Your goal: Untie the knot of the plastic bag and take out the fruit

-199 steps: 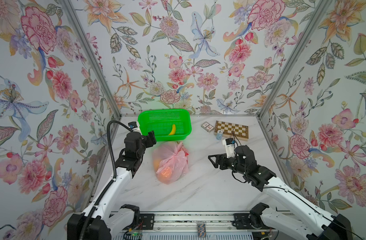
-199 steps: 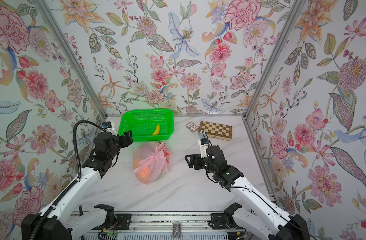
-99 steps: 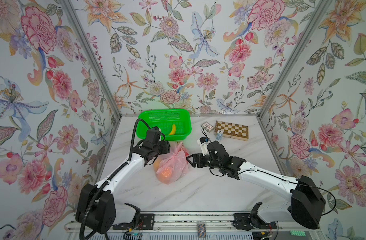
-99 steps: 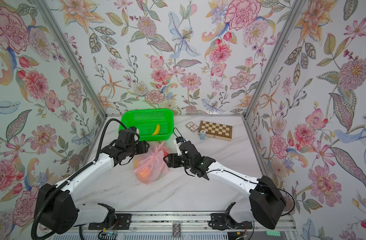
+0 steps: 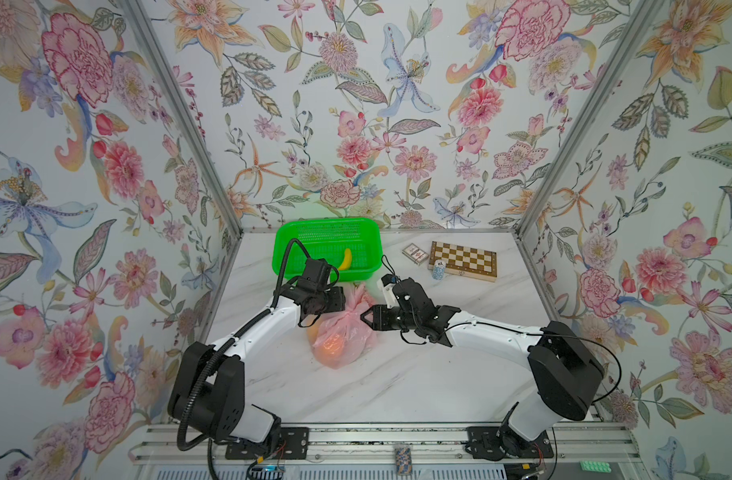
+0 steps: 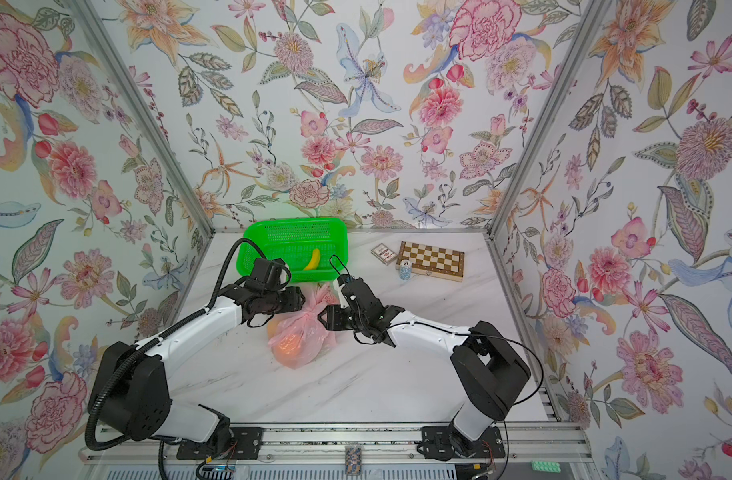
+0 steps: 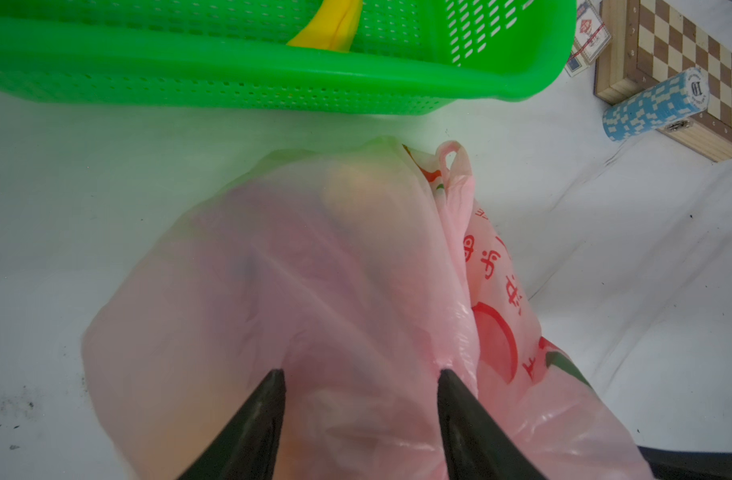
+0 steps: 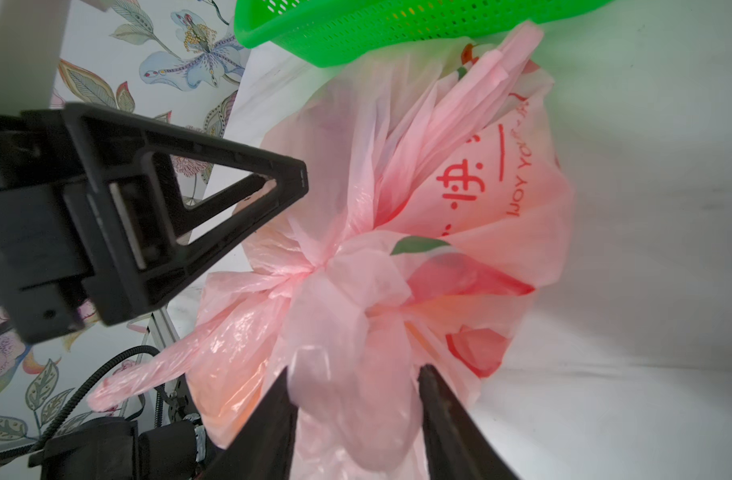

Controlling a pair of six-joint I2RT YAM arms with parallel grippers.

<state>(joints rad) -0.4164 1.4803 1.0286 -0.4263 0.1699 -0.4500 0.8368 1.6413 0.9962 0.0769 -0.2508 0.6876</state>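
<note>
Pink plastic bag [image 8: 480, 208] ("JOY YOUR" print): L tool [image 7: 360, 372], R tool [image 8: 354, 369] both apart, straddling film.

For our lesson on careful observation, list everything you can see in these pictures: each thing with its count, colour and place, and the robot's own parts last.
bag: one, see-through pink with red print, mid-table, in front of the basket
knot: one, pink, at the bag's top, tied
fruit: at least one, orange, inside the bag
basket: one, green, back, left of middle
banana: one, yellow, in the basket
chessboard: one, brown and cream, back right
card pack: one, white and red, between basket and chessboard
chip stack: one, blue and white, by the chessboard's near edge
table: one, white marble
walls: three, flowered
left arm, right arm: white and black, flanking the bag
left tool: black, jaws apart on the bag
right tool: black, jaws apart around a fold near the knot
</note>
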